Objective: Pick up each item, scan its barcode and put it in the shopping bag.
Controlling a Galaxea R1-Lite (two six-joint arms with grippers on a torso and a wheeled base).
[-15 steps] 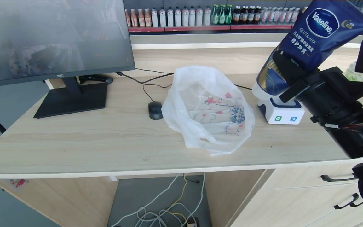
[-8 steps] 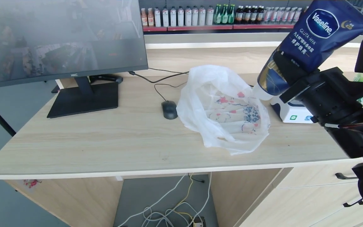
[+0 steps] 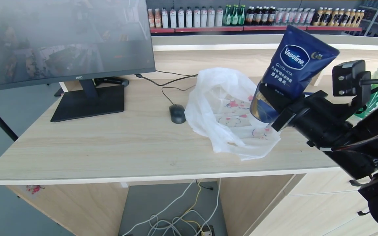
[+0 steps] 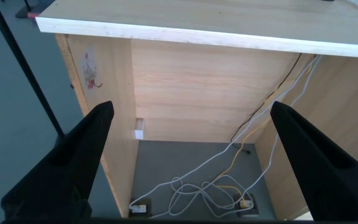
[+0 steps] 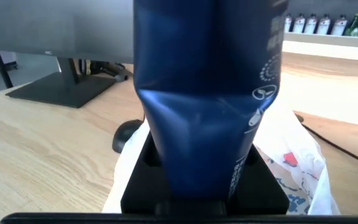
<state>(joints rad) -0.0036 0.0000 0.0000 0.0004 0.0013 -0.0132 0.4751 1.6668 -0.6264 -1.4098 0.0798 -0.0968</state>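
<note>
Head view: right gripper [image 3: 275,105] is clamping a blue tube [image 3: 294,68], holding it tilted above the white bag [image 3: 221,131] lying on the counter [image 3: 110,137]. Left wrist view: left gripper [image 4: 191,111] is held with fingers spread apart in front of the counter edge, above loose cables [image 4: 210,186]. Right wrist view: blue tube [image 5: 204,93] is filling the jaws, white bag [image 5: 297,162] lying beneath.

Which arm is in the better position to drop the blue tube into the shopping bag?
Right. The right gripper is shut on the blue tube and holds it right by the shopping bag. The left gripper is open and empty, at about the height of the table top.
</note>
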